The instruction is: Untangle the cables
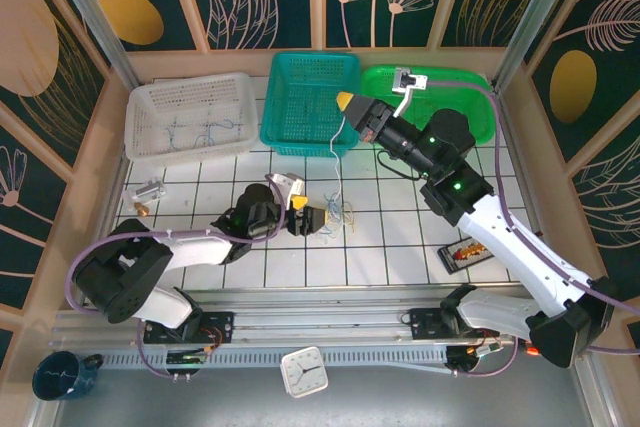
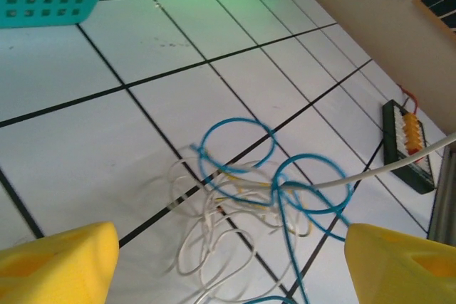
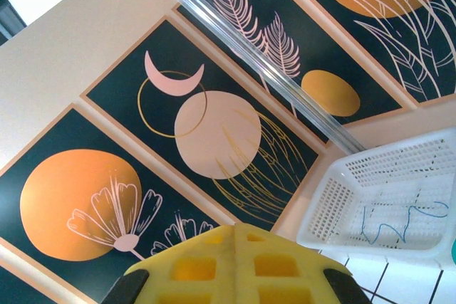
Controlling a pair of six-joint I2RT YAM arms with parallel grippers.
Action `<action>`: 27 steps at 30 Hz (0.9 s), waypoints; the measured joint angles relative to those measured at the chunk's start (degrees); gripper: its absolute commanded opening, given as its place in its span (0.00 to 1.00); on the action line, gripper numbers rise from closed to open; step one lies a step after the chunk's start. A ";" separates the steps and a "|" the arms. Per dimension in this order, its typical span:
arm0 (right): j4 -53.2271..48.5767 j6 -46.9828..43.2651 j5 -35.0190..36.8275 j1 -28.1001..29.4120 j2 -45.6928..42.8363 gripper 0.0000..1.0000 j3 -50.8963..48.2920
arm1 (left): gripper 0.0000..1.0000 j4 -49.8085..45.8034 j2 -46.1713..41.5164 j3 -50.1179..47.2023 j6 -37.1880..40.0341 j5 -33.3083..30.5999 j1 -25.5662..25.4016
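The left hand [image 2: 228, 254] gapes wide beside tangled cables [image 2: 246, 194]. The closed right hand [image 1: 343, 100] pinches one white strand [image 1: 337, 159].

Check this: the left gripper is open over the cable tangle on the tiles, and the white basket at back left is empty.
One thing is wrong. The white basket is not empty: thin bluish strands lie in it, as the top external view shows. The rest stands: the left gripper is open over the tangle on the tiles.
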 measured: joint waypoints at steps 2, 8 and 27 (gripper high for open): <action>0.00 -0.02 0.00 0.11 0.00 0.00 0.00 | 0.83 -0.11 0.13 1.20 0.09 1.27 0.00; 0.00 -0.02 -0.02 0.85 0.00 0.00 0.00 | 0.83 -0.11 1.27 4.17 0.26 4.52 0.00; 1.42 1.31 -2.10 2.80 4.63 0.00 8.92 | 0.30 6.47 15.56 8.52 -2.43 3.89 -0.33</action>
